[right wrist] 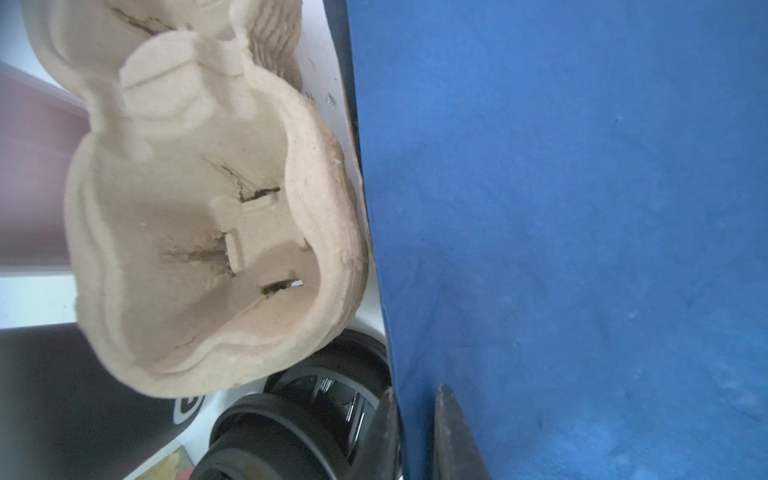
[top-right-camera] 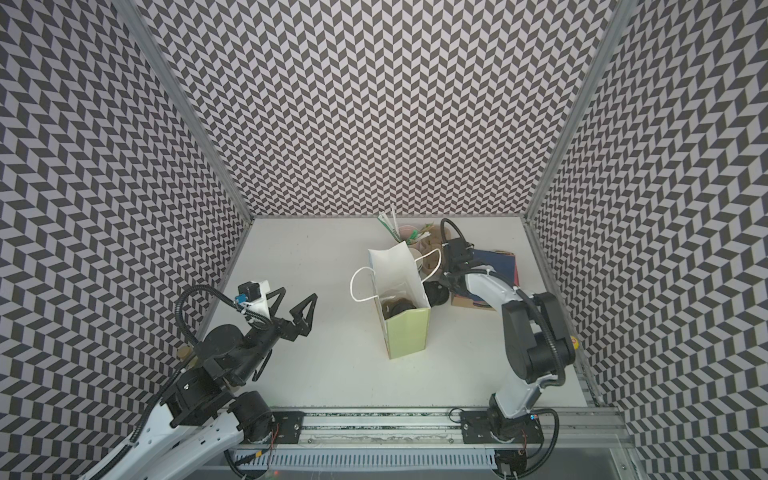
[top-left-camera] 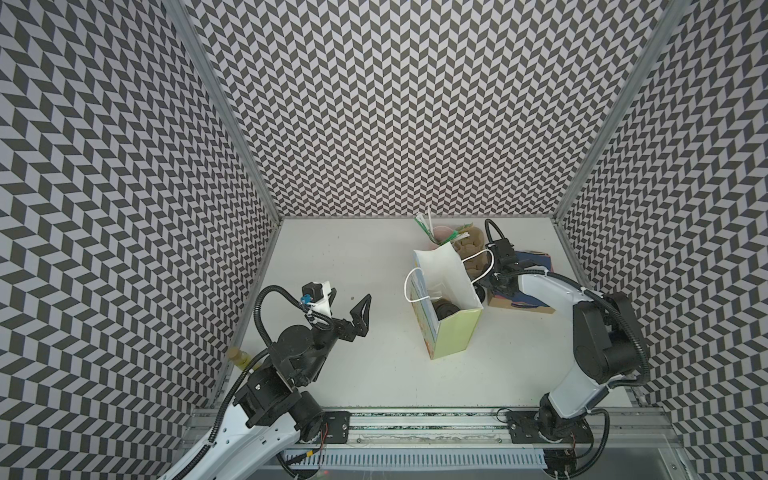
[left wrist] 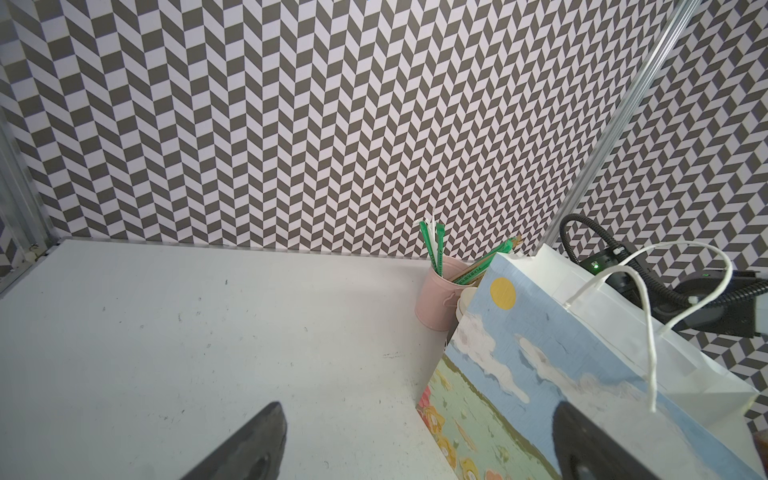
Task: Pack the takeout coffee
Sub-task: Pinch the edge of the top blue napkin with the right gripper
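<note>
Left of the gift bag [top-right-camera: 407, 332], left tool [top-right-camera: 298, 292] hovers spread; right tool [right wrist: 415, 390] at blue box [right wrist: 582, 208], state unclear.

Left end effector [top-right-camera: 298, 293] wide open — right end effector [right wrist: 417, 390] narrow

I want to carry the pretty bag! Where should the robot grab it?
By the white cord handle, coming from above. The gift bag stands upright with its top open, and the loop sticks out past the rim, free to pinch. The thin paper walls would probably crumple if squeezed from the side.
</note>
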Robot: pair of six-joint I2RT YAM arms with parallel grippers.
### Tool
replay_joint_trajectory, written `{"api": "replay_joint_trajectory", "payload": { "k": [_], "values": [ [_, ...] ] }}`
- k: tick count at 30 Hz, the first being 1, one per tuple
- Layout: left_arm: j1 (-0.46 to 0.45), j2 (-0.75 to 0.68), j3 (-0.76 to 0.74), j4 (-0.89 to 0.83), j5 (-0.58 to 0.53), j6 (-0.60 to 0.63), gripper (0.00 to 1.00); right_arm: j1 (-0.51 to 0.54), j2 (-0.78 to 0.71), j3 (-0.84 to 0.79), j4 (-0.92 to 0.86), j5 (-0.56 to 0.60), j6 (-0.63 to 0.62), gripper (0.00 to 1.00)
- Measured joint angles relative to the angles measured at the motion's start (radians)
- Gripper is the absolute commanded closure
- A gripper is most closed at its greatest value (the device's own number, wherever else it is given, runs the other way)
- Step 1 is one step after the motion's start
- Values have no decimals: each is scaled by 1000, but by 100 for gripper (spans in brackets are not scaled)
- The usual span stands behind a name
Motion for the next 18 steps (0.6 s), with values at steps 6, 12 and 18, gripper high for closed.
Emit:
{"api": "replay_joint_trajectory", "payload": {
  "k": [6,12,18],
  "values": [
    [0,0,0,0,0,0,0,0,-3,-1,-7,3,4,81],
    [0,0,0,0,0,0,0,0,-5,-2,-6,3,5,88],
    [0,0,0,0,0,0,0,0,-17,-2,-15,3,7,88]
  ]
}}
